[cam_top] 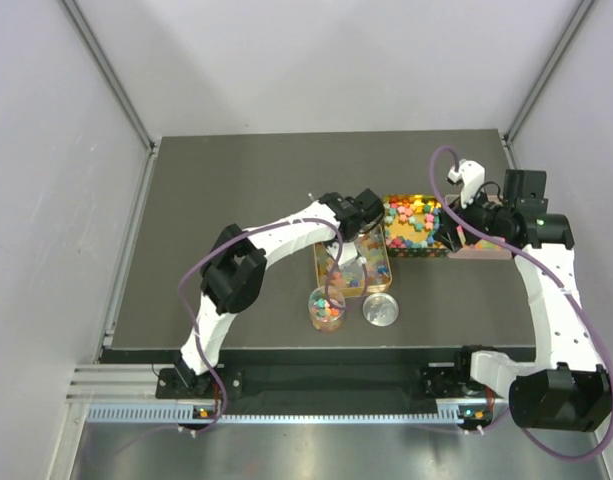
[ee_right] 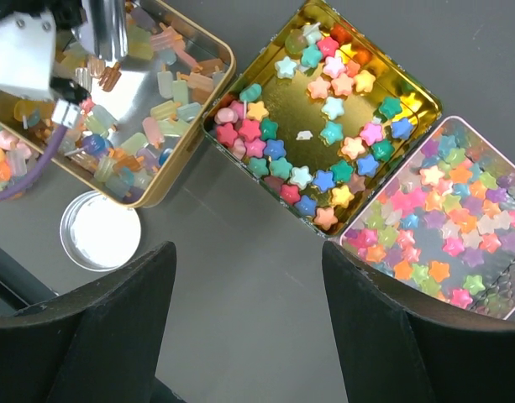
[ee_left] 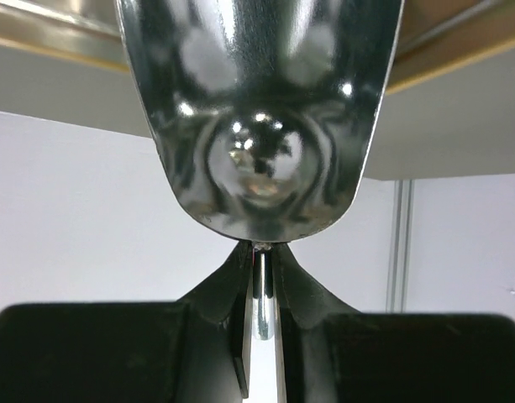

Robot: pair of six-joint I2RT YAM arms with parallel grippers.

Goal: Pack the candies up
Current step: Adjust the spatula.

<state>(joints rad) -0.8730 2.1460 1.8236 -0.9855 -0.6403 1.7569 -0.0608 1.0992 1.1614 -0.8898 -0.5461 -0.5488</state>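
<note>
Gold tin [ee_right: 291, 101] holds bright star candies [ee_right: 332, 132]; left pincer [ee_left: 261, 285] clamps a shiny scoop [ee_left: 257, 126]; right pincer [ee_right: 247, 260] gapes empty at tin's three o'clock.

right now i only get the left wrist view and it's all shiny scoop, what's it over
Observer: The scoop is over a gold tin of pale oblong candies.
Operator: anywhere to tip them
Observer: A clear cup with candies in it stands on the near side of that tin.
Operator: is the right tool in my way
Observer: Probably not. The right tool hangs open over the star tins, further right.
</note>
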